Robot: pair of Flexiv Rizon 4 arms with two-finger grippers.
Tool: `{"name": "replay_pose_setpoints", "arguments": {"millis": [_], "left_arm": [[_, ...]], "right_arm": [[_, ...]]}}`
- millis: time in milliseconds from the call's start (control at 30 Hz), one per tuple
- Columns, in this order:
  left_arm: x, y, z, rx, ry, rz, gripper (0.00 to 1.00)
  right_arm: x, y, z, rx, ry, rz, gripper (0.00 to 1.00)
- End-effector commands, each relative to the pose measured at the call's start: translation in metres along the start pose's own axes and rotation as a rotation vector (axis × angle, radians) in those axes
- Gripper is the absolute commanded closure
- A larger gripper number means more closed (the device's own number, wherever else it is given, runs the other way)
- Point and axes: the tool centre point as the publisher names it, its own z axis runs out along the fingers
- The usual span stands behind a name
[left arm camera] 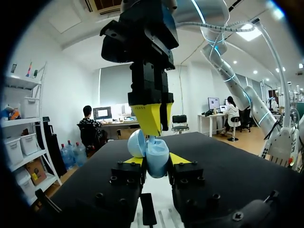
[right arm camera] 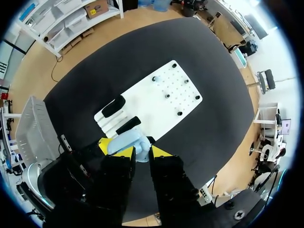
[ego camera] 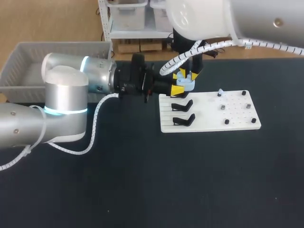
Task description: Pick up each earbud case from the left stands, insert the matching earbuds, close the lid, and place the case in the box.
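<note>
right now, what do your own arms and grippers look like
left arm: silver-grey rounded segments, white joint cap, glowing cyan ring, white spiral-wrapped cable. right arm: glossy silver-white, same spiral cable. left gripper and right gripper: black blocky bodies, bright yellow tips.

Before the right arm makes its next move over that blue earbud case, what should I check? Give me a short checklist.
1. The left gripper grips the earbud case from both sides: ok.
2. The lid is open and tipped back, away from the opening: ok.
3. The right gripper is lined up directly above the open case: ok, it hangs tip down right over the opening.
4. The right gripper carries an earbud: cannot tell, its tips are closed on something that is not clear to see.
5. Earbuds are already seated in the case: cannot tell, the inside is hidden in every view.
</note>
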Motion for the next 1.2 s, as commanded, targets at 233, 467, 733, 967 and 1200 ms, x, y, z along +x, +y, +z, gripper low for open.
{"name": "replay_pose_setpoints", "arguments": {"millis": [233,467,733,967,1200], "left_arm": [[0.001,-0.002,0.0,-0.007,-0.002,0.003,1.0],[0.001,-0.002,0.0,-0.007,-0.002,0.003,1.0],[0.001,-0.002,0.0,-0.007,-0.002,0.003,1.0],[0.001,-0.002,0.0,-0.007,-0.002,0.003,1.0],[0.001,-0.002,0.0,-0.007,-0.002,0.003,1.0]], "right_arm": [[0.001,-0.004,-0.005,-0.026,0.032,0.009,0.0],[0.013,-0.038,-0.031,-0.152,0.062,-0.01,0.23],[-0.006,-0.066,-0.036,-0.257,-0.044,-0.217,0.27],[-0.046,-0.075,-0.029,-0.215,-0.13,-0.291,0.46],[-0.082,-0.08,-0.008,-0.203,-0.178,-0.371,0.51]]}}
